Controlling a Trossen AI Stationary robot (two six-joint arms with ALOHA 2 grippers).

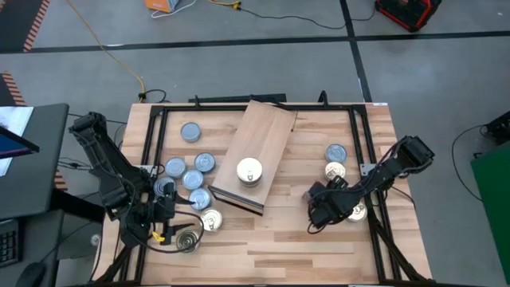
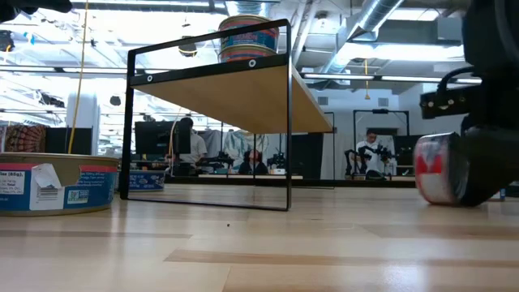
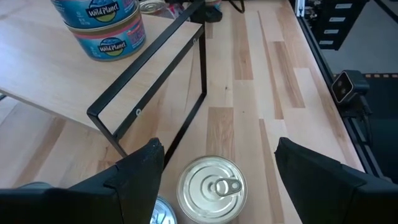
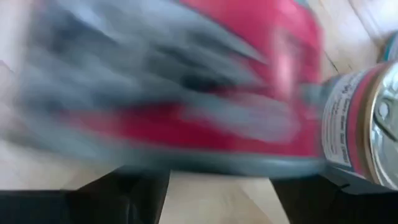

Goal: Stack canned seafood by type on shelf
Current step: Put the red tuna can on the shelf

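The slatted wooden tabletop [image 1: 303, 239] carries everything, and the biggest thing on it is the shelf [image 1: 267, 135], a light-wood board set at a slant near the middle on a thin black wire frame [image 2: 289, 122] that lifts it clear of the table. Two cans sit stacked on the shelf [image 1: 249, 171], near its dark front edge; the low view shows them on top of the board, and the left wrist view shows a blue-labelled can on a pink-labelled one. The left arm [image 1: 107, 167] reaches in from the table's left side, and the left gripper [image 3: 214, 180] hangs with its fingers spread wide above a gold pull-tab can [image 3: 210, 190] that stands on the table just in front of the shelf's frame, gripping nothing. The right arm [image 1: 390, 171] comes in from the right, and the right gripper [image 1: 327, 203] is low on the table to the right of the shelf; its fingers are part open next to a red-sided can [image 2: 438, 169] tipped on its edge, blurred in the right wrist view. A cluster of silver-topped cans [image 1: 191, 167] lies to the left of the shelf, with one more [image 1: 190, 131] farther back, apart from the rest. Two cans [image 1: 335, 159] stand near the right rail, one silver-topped and one gold-lidded, touching or almost touching.
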